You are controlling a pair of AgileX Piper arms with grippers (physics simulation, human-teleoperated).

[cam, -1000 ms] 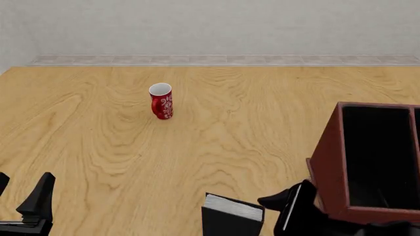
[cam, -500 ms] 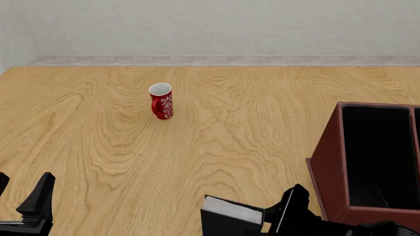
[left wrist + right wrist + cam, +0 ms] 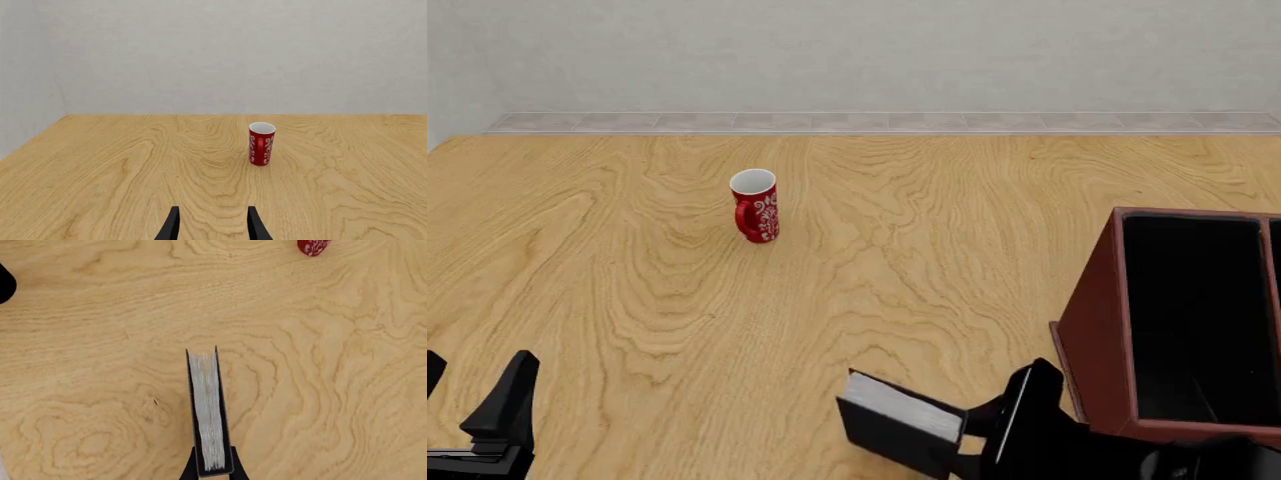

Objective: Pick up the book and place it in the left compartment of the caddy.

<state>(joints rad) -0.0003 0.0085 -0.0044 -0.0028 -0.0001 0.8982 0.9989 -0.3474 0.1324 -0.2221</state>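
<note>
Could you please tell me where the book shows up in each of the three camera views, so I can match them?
Front view: the book is at the bottom edge, just left of the caddy, tilted.
Left wrist view: not in it.
Right wrist view: centre to bottom, page edges facing the camera, pinched between the right fingers.
Shared landmark: the red mug, in all three views.

Your right gripper (image 3: pixel 981 450), at the front view's bottom right, is clamped on the book (image 3: pixel 897 424); your left gripper (image 3: pixel 481 420) sits parted at bottom left.

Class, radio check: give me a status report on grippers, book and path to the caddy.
Right gripper shut on book, book tilted. Left gripper open, idle. Caddy just right of book, left compartment open. Mug far off.
</note>
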